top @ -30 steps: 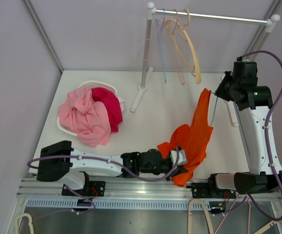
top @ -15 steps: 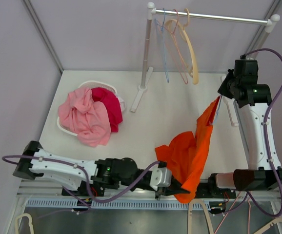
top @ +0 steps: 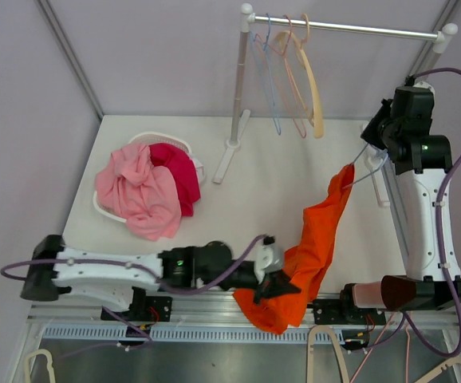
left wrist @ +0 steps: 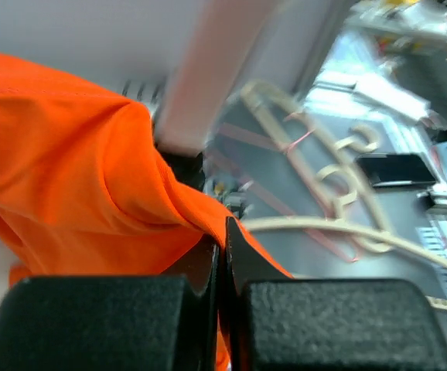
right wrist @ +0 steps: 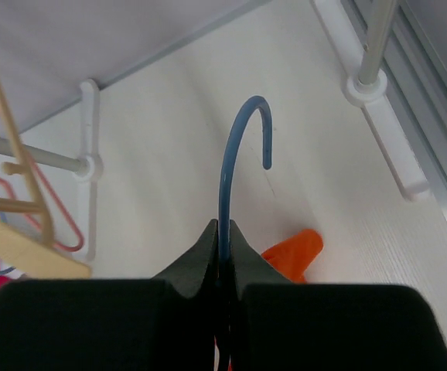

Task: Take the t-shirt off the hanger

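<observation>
White desk (top: 278,191): the work surface, walled by pale panels on the left and at the far side.

Clothes rack (top: 238,80): stands at the far edge of the desk, with its rail running to the right. Spare hangers (top: 310,80) in beige, pink and blue hang near the left end of the rail.

Orange t-shirt (top: 318,231) (left wrist: 61,170) (right wrist: 297,251): stretched as a slanting band over the right half of the desk. Its upper tip is raised at the far right, beside the blue hanger (top: 368,169) (right wrist: 235,147). Its lower end is bunched at the near edge of the desk and droops over the metal rail there.

Basket (top: 171,140): white, on the left of the desk. It is filled with pink clothes (top: 135,191) that spill over its near rim, with a red garment (top: 179,171) beside them.

Left gripper (top: 274,275) (left wrist: 222,239): held raised along the near edge, its jaws pressed together on a fold of the t-shirt.

Right gripper (top: 378,148) (right wrist: 222,232): raised at the far right, its jaws closed on the neck of the blue hanger, whose hook points upward.
</observation>
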